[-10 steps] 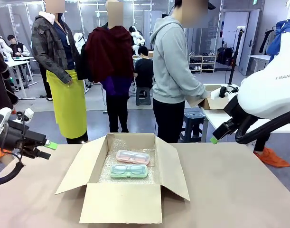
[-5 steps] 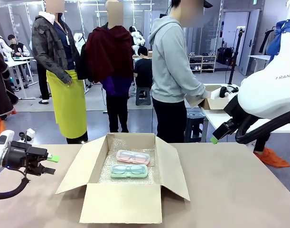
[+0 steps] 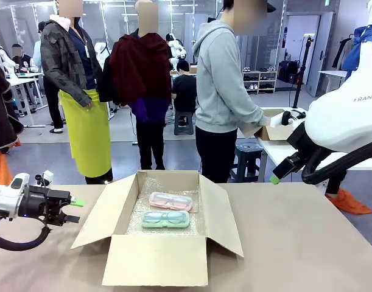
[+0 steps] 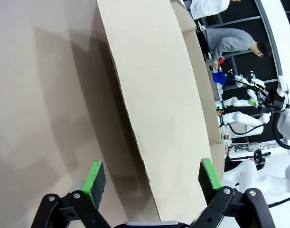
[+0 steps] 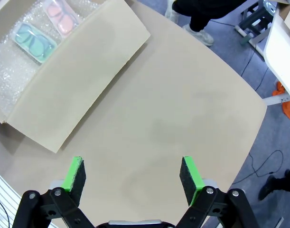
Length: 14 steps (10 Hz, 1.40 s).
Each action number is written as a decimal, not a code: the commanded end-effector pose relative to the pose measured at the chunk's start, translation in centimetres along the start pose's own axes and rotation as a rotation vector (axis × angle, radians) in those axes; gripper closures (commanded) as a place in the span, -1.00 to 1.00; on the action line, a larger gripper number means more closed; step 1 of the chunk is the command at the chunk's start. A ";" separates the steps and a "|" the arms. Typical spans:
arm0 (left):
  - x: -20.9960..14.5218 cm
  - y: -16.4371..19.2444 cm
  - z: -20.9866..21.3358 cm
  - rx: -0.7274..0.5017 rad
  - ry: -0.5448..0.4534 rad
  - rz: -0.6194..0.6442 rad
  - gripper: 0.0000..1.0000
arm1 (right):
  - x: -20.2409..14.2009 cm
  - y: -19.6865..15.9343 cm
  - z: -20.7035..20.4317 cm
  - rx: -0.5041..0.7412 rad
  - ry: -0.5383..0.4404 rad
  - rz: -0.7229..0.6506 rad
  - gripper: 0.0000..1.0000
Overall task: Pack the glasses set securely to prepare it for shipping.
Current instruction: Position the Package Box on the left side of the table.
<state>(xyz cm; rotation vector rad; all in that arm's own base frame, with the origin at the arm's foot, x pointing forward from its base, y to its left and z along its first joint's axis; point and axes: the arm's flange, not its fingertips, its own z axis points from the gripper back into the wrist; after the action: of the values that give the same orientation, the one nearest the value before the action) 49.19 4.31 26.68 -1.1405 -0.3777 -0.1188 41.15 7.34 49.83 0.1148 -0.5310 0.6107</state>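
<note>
The glasses set lies in an open cardboard box on bubble wrap: a pink case behind a mint green case. In the right wrist view the same mint case and pink case appear at the top left. My left gripper hovers open just left of the box's left flap. In the left wrist view that flap rises ahead of the empty left gripper. My right gripper hangs open high at the right, and the right gripper looks down on bare table.
All four box flaps are spread outward, the right flap sloping over the brown table. Several people stand beyond the far edge. A person in a grey hoodie handles another box at a side table.
My left gripper has moved down and to the right, closer to the box's left flap. The right arm, the box and the cases have stayed put.
</note>
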 end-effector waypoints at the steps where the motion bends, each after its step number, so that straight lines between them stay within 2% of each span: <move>1: 1.7 0.6 -1.3 -0.048 -0.016 0.051 -1.00 | 0.3 0.3 0.0 0.000 0.013 -0.016 -1.00; 3: 3.0 0.7 -3.0 -0.045 -0.015 0.060 -1.00 | 0.3 0.3 0.0 0.000 0.013 -0.016 -1.00; 6: 3.9 0.8 -4.6 -0.122 -0.023 0.095 -1.00 | 0.3 0.3 0.0 0.000 0.013 -0.016 -1.00; 10: 3.6 0.6 -5.0 -0.191 -0.004 0.124 -1.00 | 0.3 0.3 0.0 0.000 0.013 -0.016 -1.00; 14: 3.0 0.4 -4.5 -0.226 0.020 0.116 -0.29 | 0.3 0.3 0.0 0.000 0.013 -0.016 -1.00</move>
<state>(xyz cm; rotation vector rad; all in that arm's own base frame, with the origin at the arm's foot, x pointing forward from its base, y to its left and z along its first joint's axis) 53.38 0.07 25.66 -1.3438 -0.2920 -0.0660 41.16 7.39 49.82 0.1156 -0.5305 0.6116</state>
